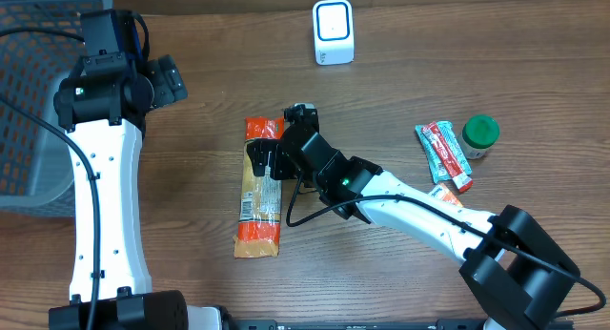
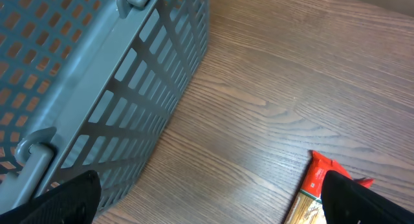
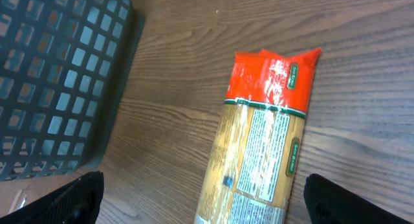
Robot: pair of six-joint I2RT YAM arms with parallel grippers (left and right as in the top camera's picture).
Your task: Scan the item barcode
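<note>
A long pasta packet (image 1: pixel 258 198) with orange-red ends lies flat on the table, label side up. In the right wrist view the packet (image 3: pixel 259 146) shows printed text panels, and it lies below and between my open right gripper's (image 3: pixel 207 208) black fingertips (image 3: pixel 349 198). From overhead the right gripper (image 1: pixel 279 137) hovers over the packet's upper end. A white scanner (image 1: pixel 334 31) stands at the back of the table. My left gripper (image 1: pixel 174 79) is open beside the basket, holding nothing; in its own view the gripper (image 2: pixel 210 208) frames bare table, with the packet's red end (image 2: pixel 320 179) at the right.
A grey lattice basket (image 1: pixel 29 111) fills the left edge, close to the left gripper, and appears as the basket (image 2: pixel 97 75) and the basket (image 3: pixel 52 75) in both wrist views. Red snack bars (image 1: pixel 443 154) and a green-lidded jar (image 1: pixel 480 136) sit at the right.
</note>
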